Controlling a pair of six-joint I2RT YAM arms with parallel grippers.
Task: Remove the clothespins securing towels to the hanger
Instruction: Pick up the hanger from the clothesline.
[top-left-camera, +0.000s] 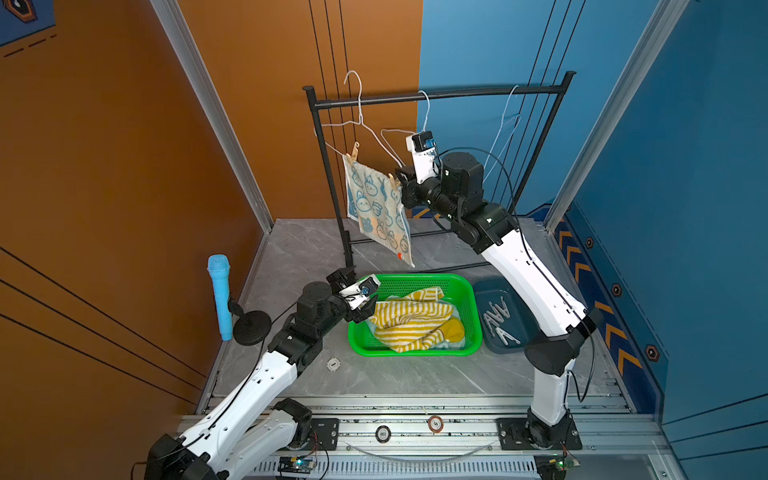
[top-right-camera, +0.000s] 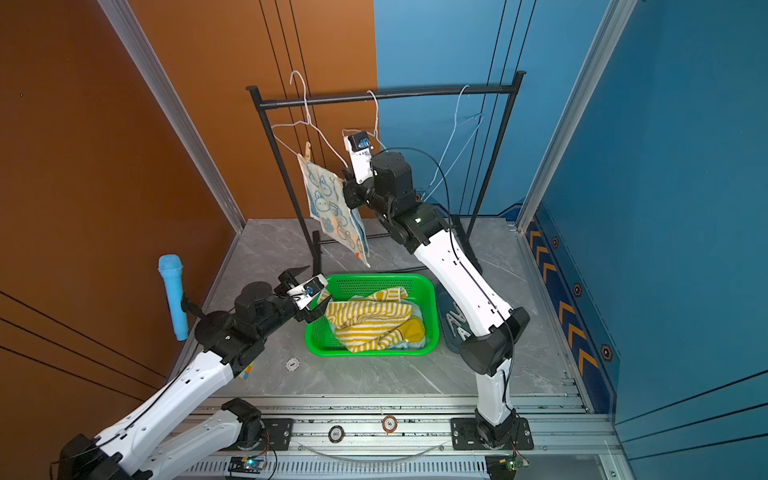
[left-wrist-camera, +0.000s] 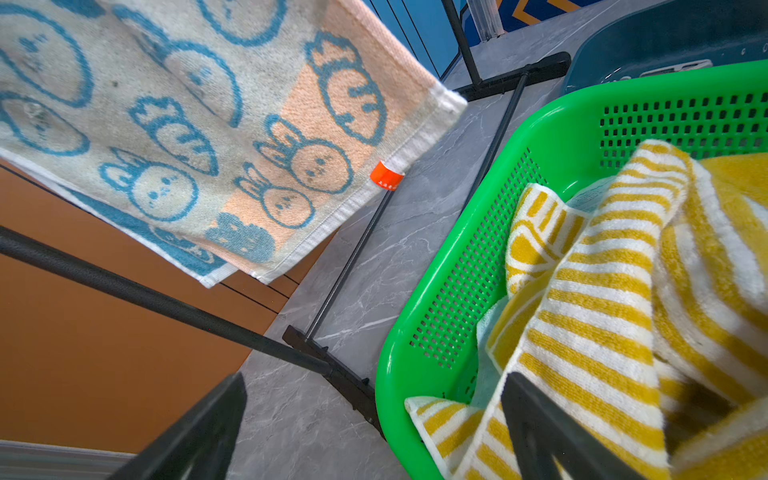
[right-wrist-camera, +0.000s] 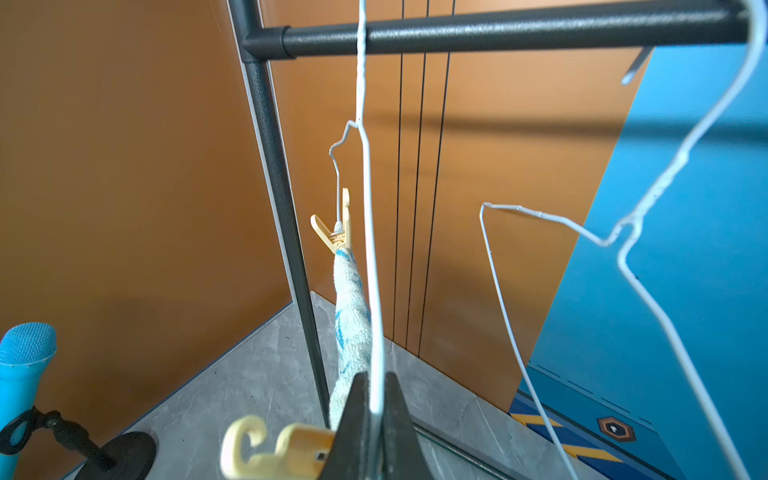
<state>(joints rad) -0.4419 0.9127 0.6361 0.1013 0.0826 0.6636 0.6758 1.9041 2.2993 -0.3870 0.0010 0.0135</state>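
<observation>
At the far left, a blue microphone (top-left-camera: 219, 297) is mounted upright on a black stand beside the grey counter (top-left-camera: 395, 374). The left gripper (top-left-camera: 365, 283) is positioned over the left end of the green basket (top-left-camera: 477, 320). Its fingers (left-wrist-camera: 199, 432) are spread wide, one outside the basket rim and one above the striped towel (top-left-camera: 411, 320).

The bunny-print towel (top-left-camera: 374, 203) is suspended from a white wire hanger (top-left-camera: 360, 112) lifted off the black rack (top-left-camera: 436, 95), behind the basket and clear of the counter. Its upper left corner is secured by one clothespin (top-left-camera: 354, 153); its upper right corner is secured by another clothespin (top-left-camera: 392, 183). The right gripper (right-wrist-camera: 376, 380) is located at that corner. Its fingers are pressed together on the hanger wire beside the clothespin, and the wire is seen running between them in the right wrist view.

The striped towel is crumpled in the basket on top of the pale blue-green towel (left-wrist-camera: 488, 320). Just right of the basket, a dark blue tray (top-left-camera: 488, 293) is set on the counter, and loose clothespins (top-left-camera: 494, 321) are contained in it. A second hanger (right-wrist-camera: 682, 157) and a third hanger (top-left-camera: 504, 114) are hooked over the rack rail further right.
</observation>
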